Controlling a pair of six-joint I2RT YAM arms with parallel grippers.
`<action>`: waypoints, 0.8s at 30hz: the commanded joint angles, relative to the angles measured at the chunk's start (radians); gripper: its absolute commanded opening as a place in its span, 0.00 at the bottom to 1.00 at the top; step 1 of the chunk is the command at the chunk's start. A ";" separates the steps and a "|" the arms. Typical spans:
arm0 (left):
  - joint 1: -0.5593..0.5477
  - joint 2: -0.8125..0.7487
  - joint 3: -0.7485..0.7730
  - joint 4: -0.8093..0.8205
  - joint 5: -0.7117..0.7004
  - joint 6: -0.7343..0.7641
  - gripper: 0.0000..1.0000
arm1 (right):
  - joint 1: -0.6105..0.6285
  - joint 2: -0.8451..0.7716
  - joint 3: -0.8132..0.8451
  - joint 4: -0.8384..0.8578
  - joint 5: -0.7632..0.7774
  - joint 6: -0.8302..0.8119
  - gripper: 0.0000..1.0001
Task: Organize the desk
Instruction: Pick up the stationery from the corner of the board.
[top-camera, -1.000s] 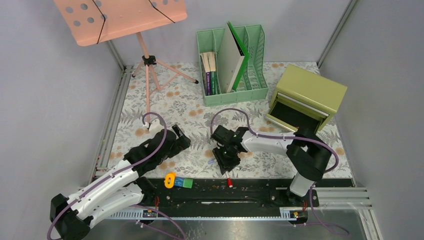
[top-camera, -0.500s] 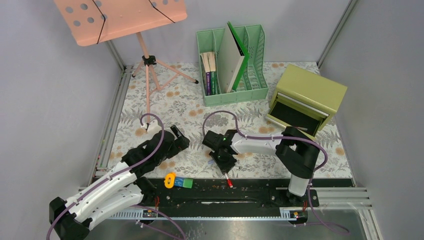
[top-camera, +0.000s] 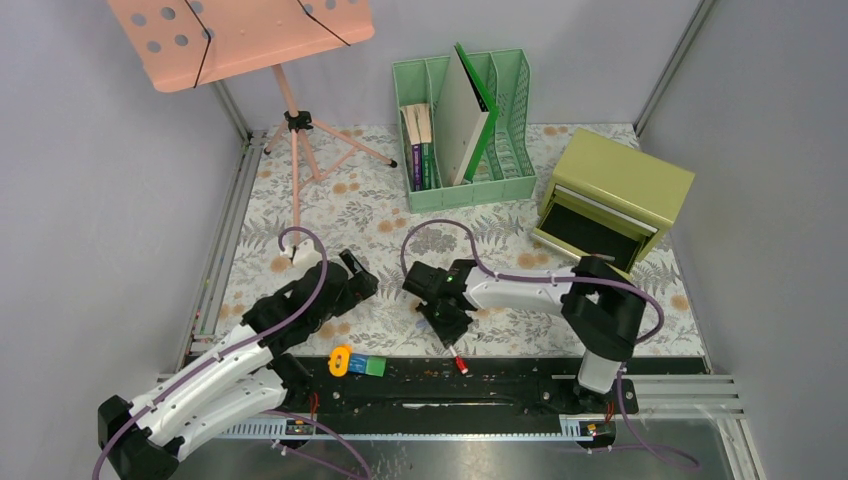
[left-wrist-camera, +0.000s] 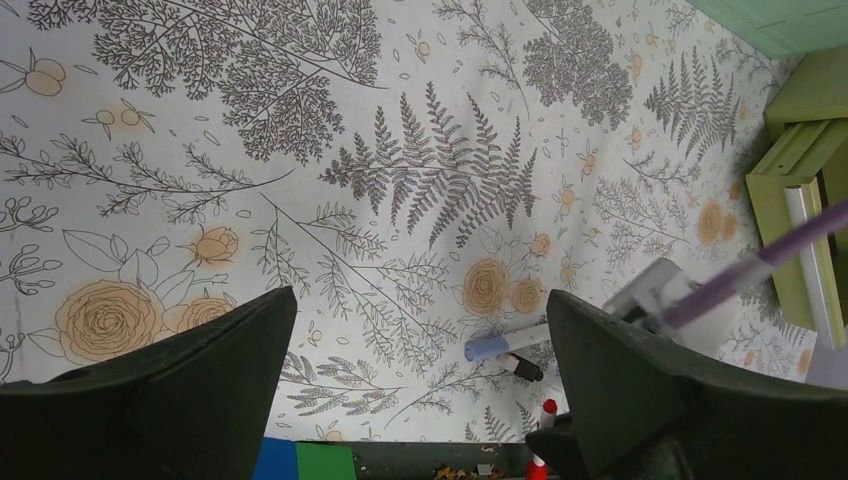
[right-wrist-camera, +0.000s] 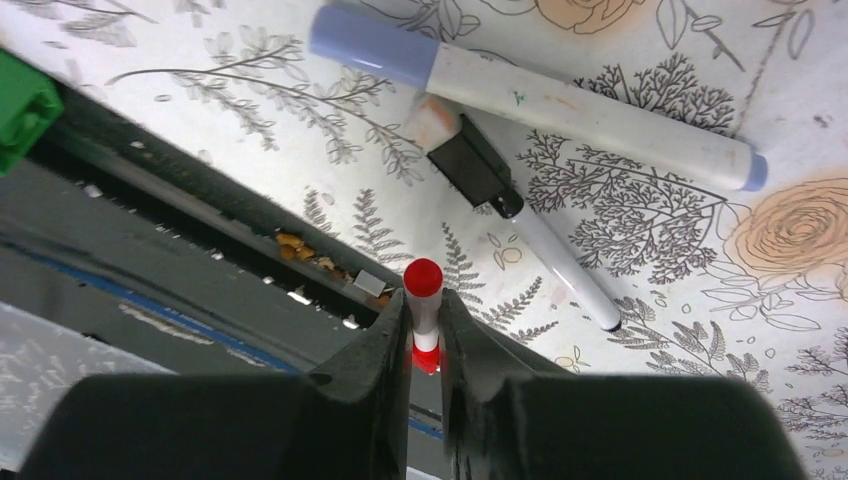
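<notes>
Currently the desk (top-camera: 370, 210) lies under both arms. Right gripper (right-wrist-camera: 424, 305) pinches red marker (right-wrist-camera: 423, 278) at its 6 o'clock edge, blue marker (right-wrist-camera: 540, 95) at 1 o'clock. Left gripper (left-wrist-camera: 420, 300) spread wide, 8 o'clock.

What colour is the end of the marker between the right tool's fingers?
Red. The end of the marker shows best in the right wrist view.

Left of the file rack (top-camera: 465, 125), the music stand tripod (top-camera: 298, 123) obstructs; right, the drawer box (top-camera: 615, 190); in front, open desk (top-camera: 380, 215) permits passage.
</notes>
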 joint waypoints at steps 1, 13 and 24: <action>0.003 -0.021 0.006 0.016 -0.054 -0.008 0.99 | 0.007 -0.104 0.012 -0.027 0.022 0.004 0.00; 0.005 -0.028 0.004 0.014 -0.053 -0.006 0.99 | -0.001 -0.176 0.114 -0.104 0.057 -0.022 0.00; 0.004 -0.041 -0.009 0.018 -0.047 -0.033 0.99 | -0.172 -0.270 0.015 -0.042 -0.032 0.002 0.00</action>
